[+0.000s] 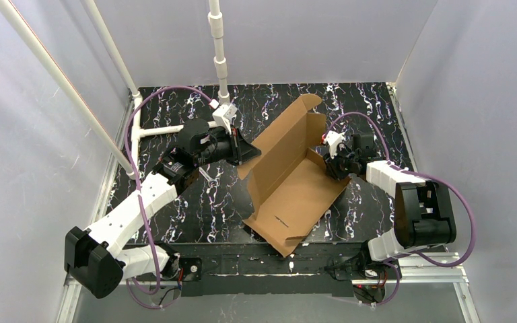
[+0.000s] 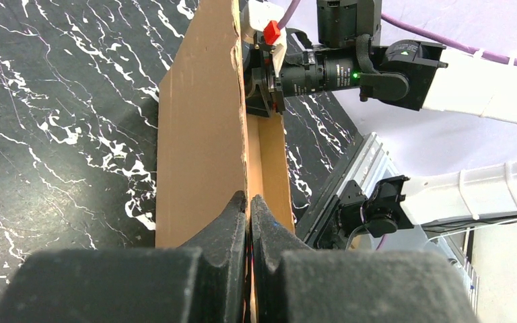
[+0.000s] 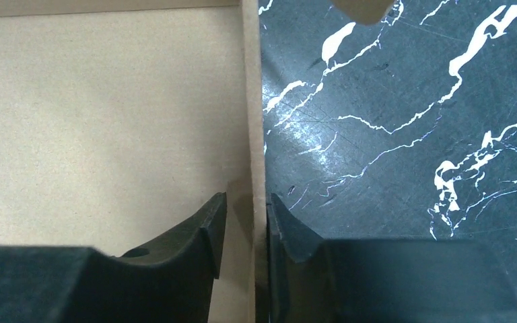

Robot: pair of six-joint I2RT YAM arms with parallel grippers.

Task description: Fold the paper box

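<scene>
Paper box [image 1: 295, 183] lies half-formed and askew in the middle of the black marbled bench [image 1: 195, 202], one long panel raised. White pipe framing [image 1: 219, 47] stands behind it and a metal rail [image 1: 417, 274] runs along the near edge, both apart from the cardboard. The left gripper [image 2: 249, 199] is clenched on the thin edge of the box's left flap. The right gripper [image 3: 248, 196] straddles the raised wall on the opposite side.
</scene>
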